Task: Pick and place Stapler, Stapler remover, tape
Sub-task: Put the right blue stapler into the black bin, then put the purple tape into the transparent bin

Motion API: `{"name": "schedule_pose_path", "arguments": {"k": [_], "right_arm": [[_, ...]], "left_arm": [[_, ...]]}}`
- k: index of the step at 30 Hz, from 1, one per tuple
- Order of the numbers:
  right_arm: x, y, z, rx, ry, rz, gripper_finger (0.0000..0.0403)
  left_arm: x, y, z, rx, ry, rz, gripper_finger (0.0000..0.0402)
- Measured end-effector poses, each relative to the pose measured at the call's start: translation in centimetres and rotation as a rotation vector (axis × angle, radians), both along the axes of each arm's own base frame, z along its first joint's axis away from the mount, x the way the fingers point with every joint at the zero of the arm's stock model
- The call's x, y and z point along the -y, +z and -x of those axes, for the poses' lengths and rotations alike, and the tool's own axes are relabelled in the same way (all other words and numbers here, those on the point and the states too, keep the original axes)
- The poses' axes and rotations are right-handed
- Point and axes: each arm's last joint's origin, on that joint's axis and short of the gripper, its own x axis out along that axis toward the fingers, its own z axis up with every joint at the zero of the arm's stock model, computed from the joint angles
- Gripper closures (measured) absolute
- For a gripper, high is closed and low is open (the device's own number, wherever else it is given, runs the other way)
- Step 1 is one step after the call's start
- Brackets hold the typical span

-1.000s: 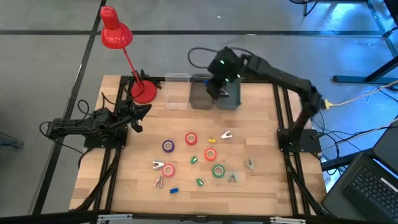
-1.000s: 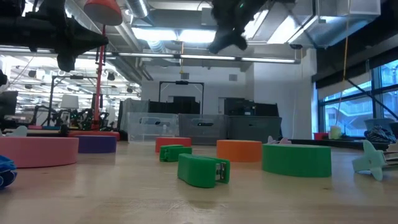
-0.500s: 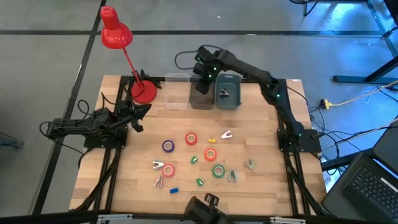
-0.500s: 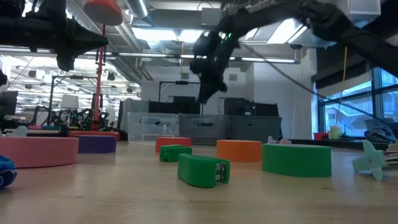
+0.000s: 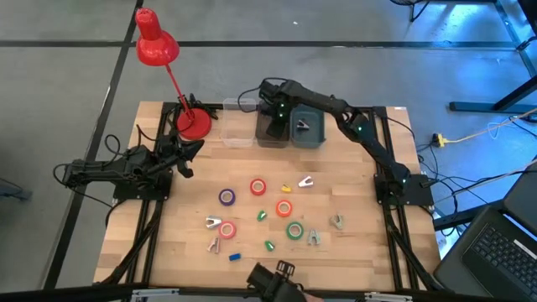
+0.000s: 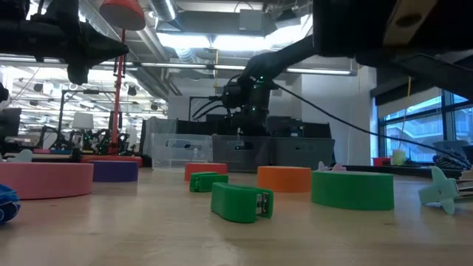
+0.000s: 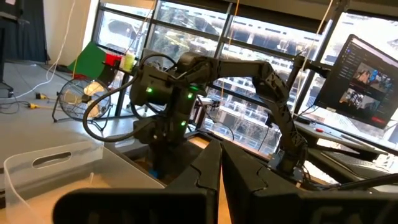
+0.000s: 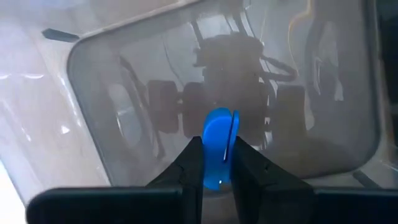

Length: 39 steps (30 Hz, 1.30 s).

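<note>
Now the right gripper [image 8: 217,163] clamps a blue stapler [image 8: 219,146] directly above the grey bin [image 5: 270,127]. Left gripper [image 7: 219,163] waits closed, far away

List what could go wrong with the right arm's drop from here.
The right gripper pinches the blue stapler by a thin edge above the dark bin; it may twist or slip early. The gripper sits close to the bin's walls, so pulling out might nudge the clear bin alongside.
</note>
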Motion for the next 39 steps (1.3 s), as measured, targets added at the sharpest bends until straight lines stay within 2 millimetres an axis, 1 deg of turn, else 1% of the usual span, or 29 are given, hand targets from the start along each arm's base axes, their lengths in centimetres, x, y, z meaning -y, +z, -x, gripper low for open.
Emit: {"name": "schedule_pose_path", "arguments": {"k": [3, 5, 10, 13, 15, 18, 21, 24, 26, 28, 31, 34, 36, 39], "right_arm": [[0.0, 0.0, 0.0, 0.003, -0.003, 0.002, 0.0354], [0.0, 0.0, -0.1, 0.005, -0.016, 0.001, 0.0330], [0.1, 0.0, -0.1, 0.006, -0.058, -0.004, 0.0206], [0.0, 0.5, 0.0, 0.014, -0.078, -0.003, 0.0148], [-0.1, 1.4, 0.1, 0.029, -0.096, 0.003, 0.0123], [-0.3, 3.7, 0.6, 0.061, -0.104, 0.018, 0.0110], [-1.2, 7.3, 1.2, 0.114, -0.108, 0.044, 0.0113], [-3.1, 11.6, 2.3, 0.171, -0.106, 0.057, 0.0124], [-4.9, 14.4, 3.3, 0.188, -0.097, 0.058, 0.0130], [-7.2, 16.9, 4.3, 0.197, -0.081, 0.053, 0.0135], [-10.9, 20.2, 5.8, 0.205, -0.047, 0.043, 0.0141], [-14.7, 22.8, 7.3, 0.207, -0.047, 0.072, 0.0144], [-17.1, 24.1, 8.3, 0.206, -0.065, 0.111, 0.0144], [-20.5, 25.5, 9.9, 0.216, -0.108, 0.168, 0.0144]], "left_arm": [[0.0, 0.0, 0.0, 0.000, 0.000, 0.000, 0.0394], [0.0, 0.0, 0.0, 0.000, 0.001, 0.000, 0.0393], [0.0, 0.0, 0.0, -0.001, 0.002, 0.000, 0.0394], [0.0, 0.0, 0.0, -0.001, 0.002, 0.000, 0.0393], [0.0, 0.0, 0.0, -0.001, 0.002, 0.000, 0.0394], [0.0, 0.0, 0.0, -0.001, 0.002, 0.001, 0.0393], [0.0, 0.0, 0.0, 0.000, 0.002, 0.001, 0.0393], [0.0, 0.0, 0.0, 0.000, 0.002, 0.001, 0.0394], [0.0, 0.0, 0.0, 0.001, 0.001, 0.003, 0.0393], [0.0, 0.0, 0.0, 0.006, -0.001, 0.011, 0.0394], [0.0, 0.0, 0.0, 0.027, -0.007, 0.048, 0.0393], [0.0, 0.0, 0.0, 0.046, -0.013, 0.082, 0.0393], [0.0, 0.0, 0.0, 0.047, -0.014, 0.084, 0.0393], [0.0, 0.0, 0.0, 0.048, -0.015, 0.084, 0.0393]]}}
